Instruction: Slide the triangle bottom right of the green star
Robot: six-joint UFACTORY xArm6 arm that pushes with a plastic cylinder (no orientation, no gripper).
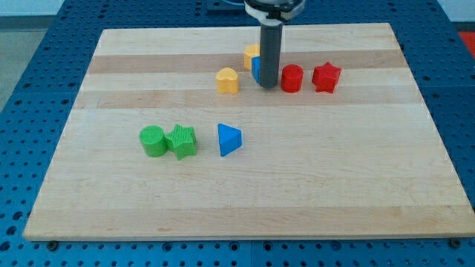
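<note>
Resting on pale wood, ridged blue triangle (228, 139) beside green star (182, 141); no pincer, only my tip (269, 86).

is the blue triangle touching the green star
Apart. The camera view shows a strip of bare board between the blue triangle and the green star to its left.

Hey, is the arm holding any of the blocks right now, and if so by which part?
Nothing is held; the rod can only push. My tip stands at the view's top among the far blocks, right beside a partly hidden blue block, far from the blue triangle.
</note>
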